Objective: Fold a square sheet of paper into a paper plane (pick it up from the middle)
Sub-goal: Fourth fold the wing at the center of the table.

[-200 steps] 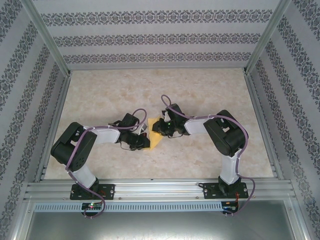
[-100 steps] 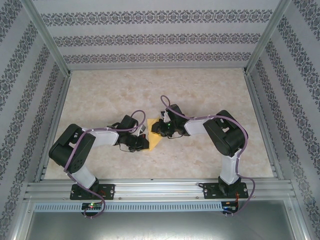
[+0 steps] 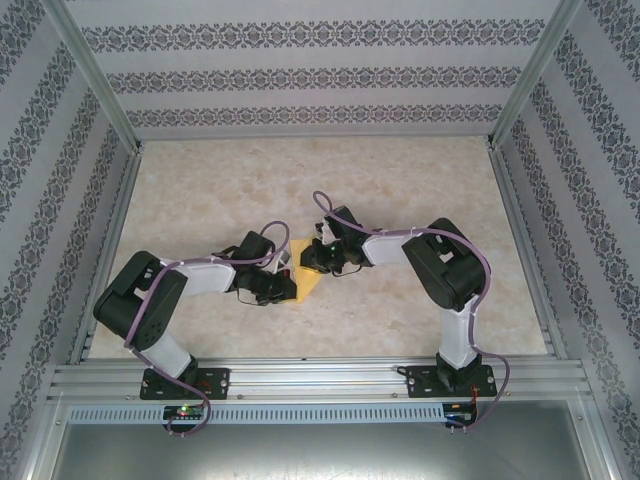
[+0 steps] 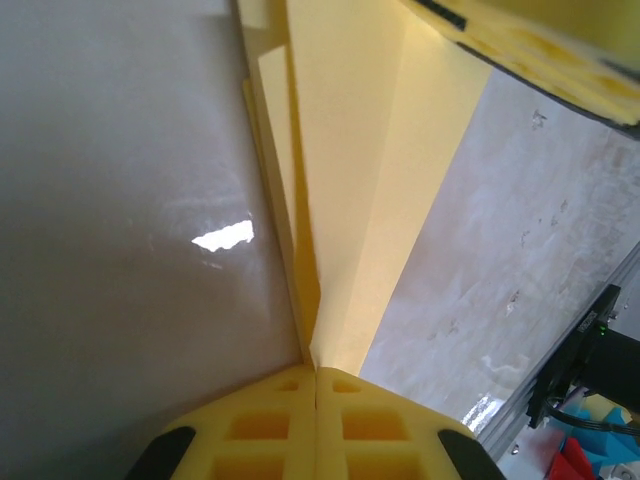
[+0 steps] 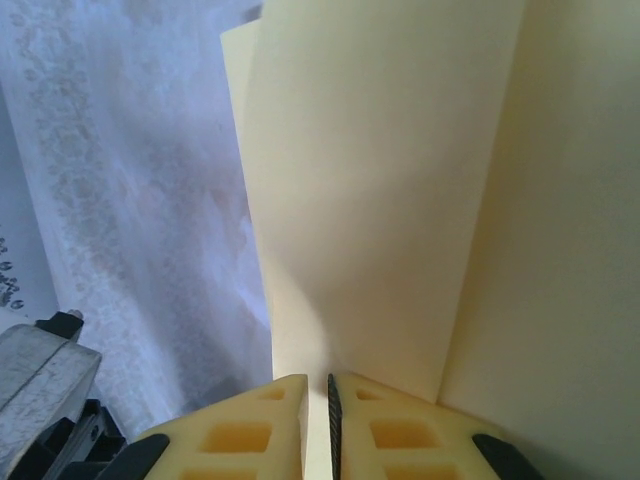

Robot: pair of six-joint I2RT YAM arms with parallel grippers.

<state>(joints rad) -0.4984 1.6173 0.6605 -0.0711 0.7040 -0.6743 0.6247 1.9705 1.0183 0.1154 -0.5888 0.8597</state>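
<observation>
Left fingers (image 4: pixel 300 455) are pressed together, pinching the paper (image 4: pixel 350 200) at its narrow lower end. From the left gripper (image 4: pixel 316 372) the folded yellow sheet fans toward the top of the wrist frame, with layered edges along its left side. Right fingers (image 5: pixel 450 430) are closed to a thin slit on a paper edge. The right gripper (image 5: pixel 322 385) sits at bottom centre, with pale panels rising above it and a vertical fold line right of centre. Overhead, both grippers meet at frame centre with the paper between them over the table (image 3: pixel 420 190). Contact with the surface cannot be confirmed there. A yellow, black-edged piece (image 4: pixel 540 50) at the left wrist frame's upper right is probably a right finger.
</observation>
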